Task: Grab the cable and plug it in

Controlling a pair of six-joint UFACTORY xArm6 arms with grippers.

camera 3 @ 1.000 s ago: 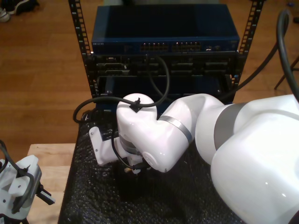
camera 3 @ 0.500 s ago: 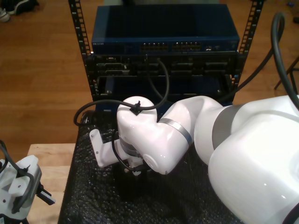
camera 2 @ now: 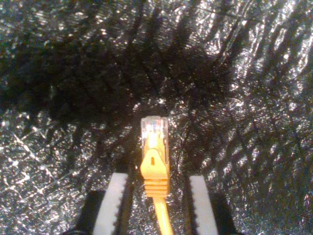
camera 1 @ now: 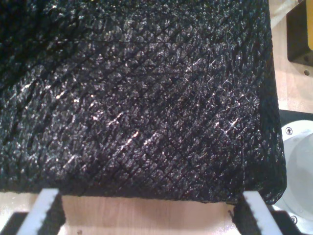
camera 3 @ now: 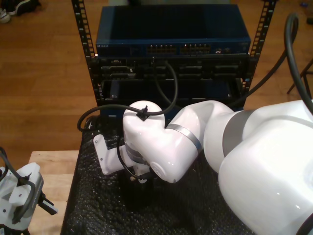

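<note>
My second gripper (camera 2: 155, 205) hangs low over the black mat (camera 2: 58, 73), its 2 fingers (camera 2: 113, 203) apart with the cable (camera 2: 155, 166) between them, clear plug forward, not clamped. My first gripper (camera 1: 146, 215) is spread wide above the mat's edge and the wooden table (camera 1: 146, 213).

— What sort of place was this?
— It looked like a robotics lab or test room. A metal rack (camera 3: 88, 54) stood on a wooden floor (camera 3: 39, 73), holding a blue network switch (camera 3: 171, 36).
— Anything else?
— In front of the rack lay a black mat (camera 3: 98, 210) on a pale wooden table (camera 3: 49, 166), with a large white robot arm (camera 3: 234, 161) above it.
</note>
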